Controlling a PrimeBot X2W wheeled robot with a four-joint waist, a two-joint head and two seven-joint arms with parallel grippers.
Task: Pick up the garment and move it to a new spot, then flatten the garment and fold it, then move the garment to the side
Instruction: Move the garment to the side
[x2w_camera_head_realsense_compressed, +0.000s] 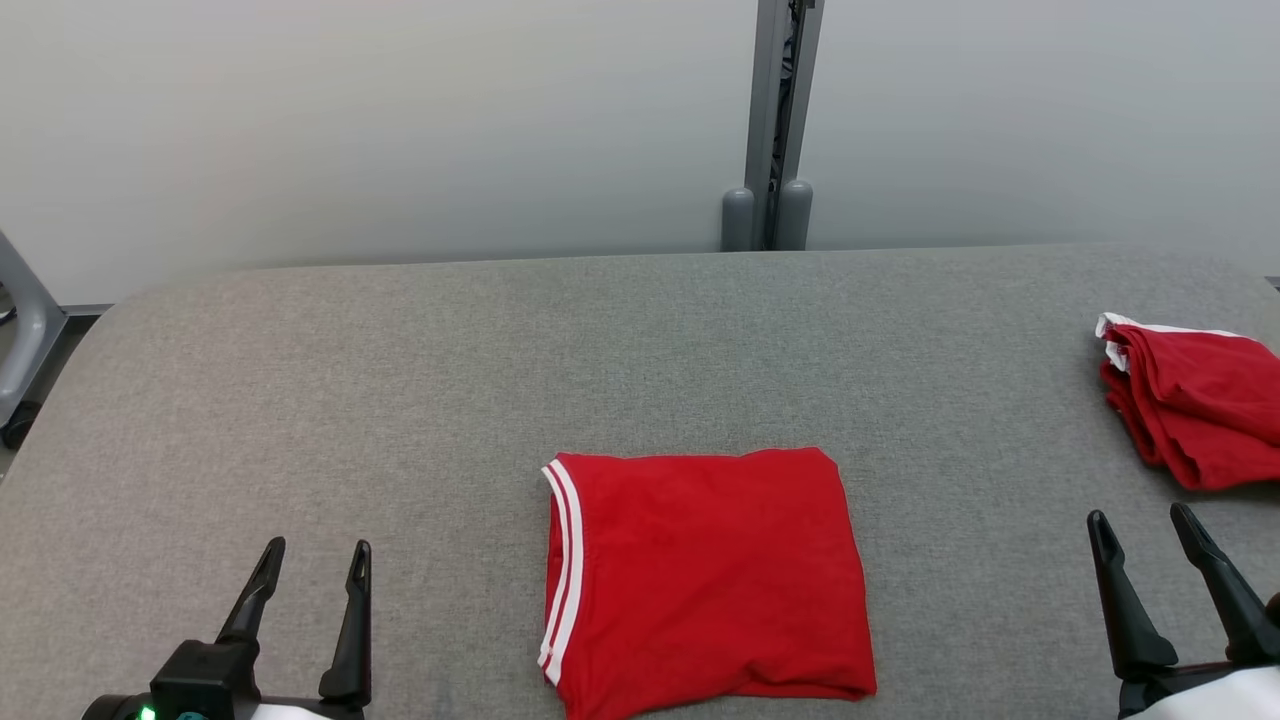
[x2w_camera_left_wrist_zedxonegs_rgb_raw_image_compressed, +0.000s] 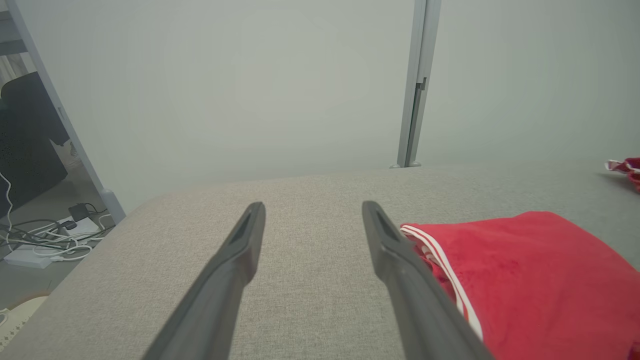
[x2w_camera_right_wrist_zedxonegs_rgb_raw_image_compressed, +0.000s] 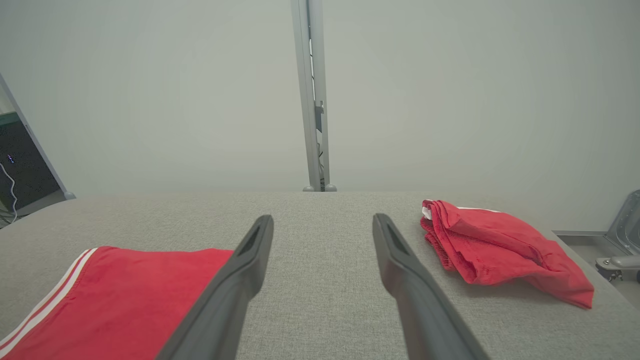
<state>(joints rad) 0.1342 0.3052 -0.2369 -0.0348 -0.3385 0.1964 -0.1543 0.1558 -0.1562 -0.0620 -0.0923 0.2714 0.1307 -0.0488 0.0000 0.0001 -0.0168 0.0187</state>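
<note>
Grey fabric tabletop (x2w_camera_head_realsense_compressed: 400, 380), backed by a pale wall (x2w_camera_head_realsense_compressed: 400, 120) with one grey post (x2w_camera_head_realsense_compressed: 770, 120) at mid-rear.

Item 1, lower left: left pincer (x2w_camera_head_realsense_compressed: 318, 548). Fingers spread wide, nothing between them, poised over bare cloth just beside the garment's striped edge.

Item 2, centre front: folded red garment (x2w_camera_head_realsense_compressed: 700, 580). Lies flat as a compact near-square, white stripes (x2w_camera_head_realsense_compressed: 562, 570) running down its left side, layers stacked with a slight bulge at the lower right corner. Touched by neither pincer.

Item 3, lower right: right pincer (x2w_camera_head_realsense_compressed: 1140, 515). Fingers equally wide apart, empty, well apart from the folded piece.

Item 4, far right: second red garment (x2w_camera_head_realsense_compressed: 1200, 410), loosely bundled at the tabletop's edge.

Status, as judged: flattening and folding look complete; moving the garment to the side is the step in hand, not yet begun.

Next move calls for: a grip on the stack that catches every layer, then a low, level carry sideways so the fold does not spill open.
</note>
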